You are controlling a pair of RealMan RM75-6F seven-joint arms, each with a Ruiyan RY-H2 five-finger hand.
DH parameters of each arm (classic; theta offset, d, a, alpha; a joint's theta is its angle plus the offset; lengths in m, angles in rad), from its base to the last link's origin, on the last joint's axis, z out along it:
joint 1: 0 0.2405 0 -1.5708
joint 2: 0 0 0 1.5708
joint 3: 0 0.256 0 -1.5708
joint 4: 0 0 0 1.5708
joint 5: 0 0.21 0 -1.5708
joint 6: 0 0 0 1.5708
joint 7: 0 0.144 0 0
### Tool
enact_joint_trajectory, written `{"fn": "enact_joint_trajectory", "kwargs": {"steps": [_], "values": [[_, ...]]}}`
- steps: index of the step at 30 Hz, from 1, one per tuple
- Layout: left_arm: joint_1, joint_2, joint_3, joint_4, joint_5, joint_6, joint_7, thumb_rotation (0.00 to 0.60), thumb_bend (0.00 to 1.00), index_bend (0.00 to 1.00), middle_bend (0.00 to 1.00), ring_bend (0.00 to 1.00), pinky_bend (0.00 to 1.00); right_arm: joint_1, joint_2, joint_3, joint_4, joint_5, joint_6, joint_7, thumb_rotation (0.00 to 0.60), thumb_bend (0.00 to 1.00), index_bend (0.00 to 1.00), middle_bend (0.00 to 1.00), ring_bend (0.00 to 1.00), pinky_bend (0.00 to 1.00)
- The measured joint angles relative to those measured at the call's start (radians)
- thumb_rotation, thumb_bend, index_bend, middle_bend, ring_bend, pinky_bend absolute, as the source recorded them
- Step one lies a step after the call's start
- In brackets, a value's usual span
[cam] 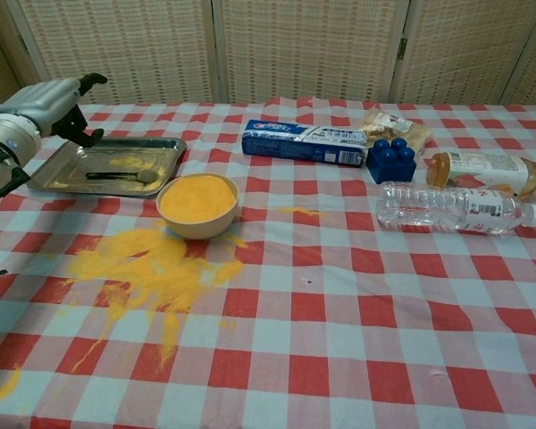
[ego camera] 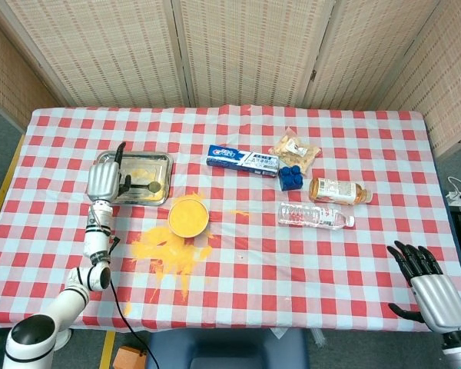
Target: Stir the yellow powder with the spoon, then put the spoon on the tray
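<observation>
Head view: the left hand [ego camera: 104, 181] hangs over the near-left edge of the tray [ego camera: 163, 158], fingers apart and holding nothing. The spoon [ego camera: 144, 187] lies flat in the tray just right of that hand. The bowl of yellow powder [ego camera: 188, 216] sits further right and nearer. The right hand [ego camera: 430, 284] rests far off, fingers spread, empty.

Chest view: the left hand [cam: 46, 103] hovers above the tray's [cam: 54, 178] left end; the spoon [cam: 116, 175] lies below it, apart from the fingers.
</observation>
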Motion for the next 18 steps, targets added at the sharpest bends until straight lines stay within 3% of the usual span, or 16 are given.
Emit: {"fn": "enact_joint_trajectory", "kwargs": {"steps": [1, 2, 3, 5, 9, 13, 18], "values": [[0.022, 0.028, 0.015, -0.064, 0.013, 0.021, 0.001, 0.6, 0.43, 0.0, 0.35, 0.42, 0.74, -0.002, 0.001, -0.001, 0.002, -0.006, 0.007, 0.007, 0.6, 0.02, 0.0, 0.0, 0.0, 0.0], [0.042, 0.054, 0.028, -0.122, 0.024, 0.038, 0.004, 0.6, 0.42, 0.0, 0.24, 0.27, 0.58, -0.004, 0.002, -0.001, 0.004, -0.012, 0.016, 0.013, 0.6, 0.02, 0.0, 0.0, 0.0, 0.0], [0.064, 0.084, 0.043, -0.188, 0.036, 0.057, 0.007, 0.6, 0.42, 0.0, 0.17, 0.17, 0.45, -0.006, 0.003, -0.001, 0.008, -0.019, 0.028, 0.021, 0.6, 0.02, 0.0, 0.0, 0.0, 0.0], [0.124, 0.167, 0.088, -0.37, 0.071, 0.109, 0.019, 0.6, 0.4, 0.0, 0.1, 0.07, 0.31, -0.011, 0.003, 0.0, 0.015, -0.027, 0.046, 0.028, 0.6, 0.02, 0.0, 0.0, 0.0, 0.0], [0.285, 0.36, 0.222, -0.756, 0.175, 0.258, 0.064, 0.6, 0.38, 0.0, 0.02, 0.0, 0.16, -0.025, 0.001, 0.005, 0.028, -0.04, 0.086, 0.041, 0.6, 0.02, 0.0, 0.0, 0.0, 0.0], [0.477, 0.518, 0.375, -1.067, 0.286, 0.445, 0.101, 0.6, 0.38, 0.0, 0.0, 0.0, 0.13, -0.038, 0.001, 0.008, 0.033, -0.051, 0.116, 0.045, 0.6, 0.02, 0.0, 0.0, 0.0, 0.0], [0.62, 0.58, 0.471, -1.184, 0.367, 0.594, 0.135, 0.6, 0.37, 0.0, 0.0, 0.0, 0.13, -0.052, 0.004, 0.008, 0.034, -0.061, 0.148, 0.056, 0.6, 0.02, 0.0, 0.0, 0.0, 0.0]]}}
